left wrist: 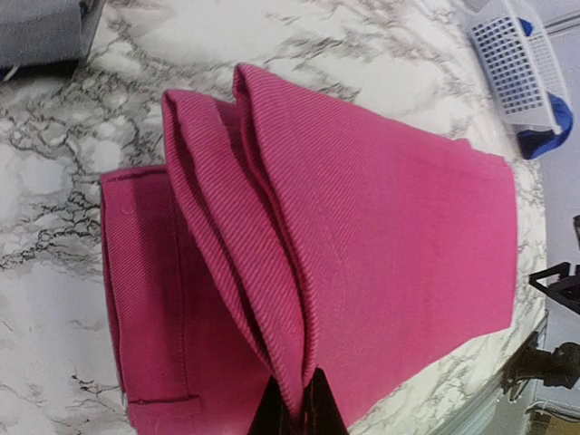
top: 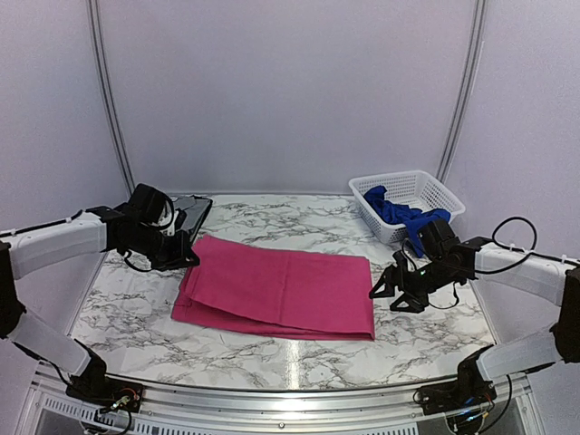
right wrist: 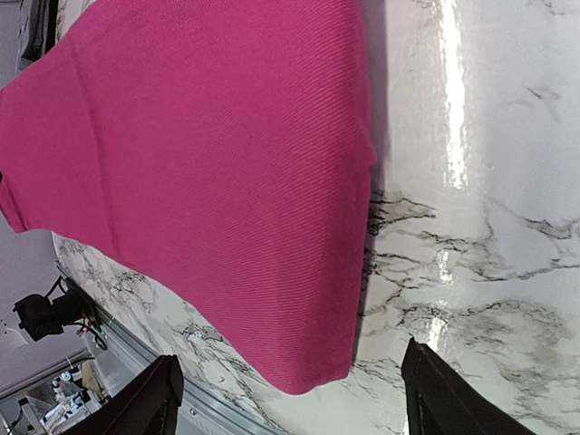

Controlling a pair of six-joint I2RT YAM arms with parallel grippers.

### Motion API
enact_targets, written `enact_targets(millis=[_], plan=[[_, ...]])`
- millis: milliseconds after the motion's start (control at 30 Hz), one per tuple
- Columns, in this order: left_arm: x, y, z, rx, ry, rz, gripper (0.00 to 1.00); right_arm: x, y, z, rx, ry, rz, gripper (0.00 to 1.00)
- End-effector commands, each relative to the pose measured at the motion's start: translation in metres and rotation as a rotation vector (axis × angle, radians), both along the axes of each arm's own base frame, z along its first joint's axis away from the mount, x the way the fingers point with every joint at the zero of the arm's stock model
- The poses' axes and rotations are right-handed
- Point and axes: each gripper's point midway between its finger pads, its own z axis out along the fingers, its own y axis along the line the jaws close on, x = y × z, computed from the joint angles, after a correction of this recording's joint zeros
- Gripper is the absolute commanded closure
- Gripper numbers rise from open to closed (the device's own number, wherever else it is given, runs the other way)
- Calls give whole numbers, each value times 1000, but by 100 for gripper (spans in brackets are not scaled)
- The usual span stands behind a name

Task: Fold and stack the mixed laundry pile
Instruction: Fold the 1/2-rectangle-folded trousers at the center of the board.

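Observation:
The magenta-pink garment (top: 281,288) lies folded in a broad rectangle on the marble table. Its layered folds fill the left wrist view (left wrist: 362,236). My left gripper (top: 192,257) is at its left edge, shut on a raised fold of the pink cloth (left wrist: 297,410). My right gripper (top: 381,290) hovers open just off the garment's right edge. The near right corner of the pink cloth (right wrist: 227,181) lies between its spread fingers (right wrist: 290,362), untouched. The royal blue garment (top: 399,216) is bunched in the white basket and hangs over its front rim.
The white mesh basket (top: 426,186) stands at the back right, also seen in the left wrist view (left wrist: 512,63). A flat dark grey tray (top: 196,212) lies at the back left behind my left gripper. The table's metal front rail (top: 290,390) runs along the near edge.

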Motion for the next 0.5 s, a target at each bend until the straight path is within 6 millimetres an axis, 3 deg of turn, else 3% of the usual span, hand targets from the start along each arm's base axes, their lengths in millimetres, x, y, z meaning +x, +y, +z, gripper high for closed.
enact_targets(millis=[0,133,333,467], plan=[[-5,1,53,-59,-92,-21,100,7,-1,4,-2,-24,-1,21],[-19,21,19,6,-25,20,100,9,-1,3,-3,-25,-1,21],[-19,53,-38,127,48,93,100,10,2,-2,10,-14,1,21],[-16,63,-56,183,65,123,100,11,4,-8,19,-2,3,21]])
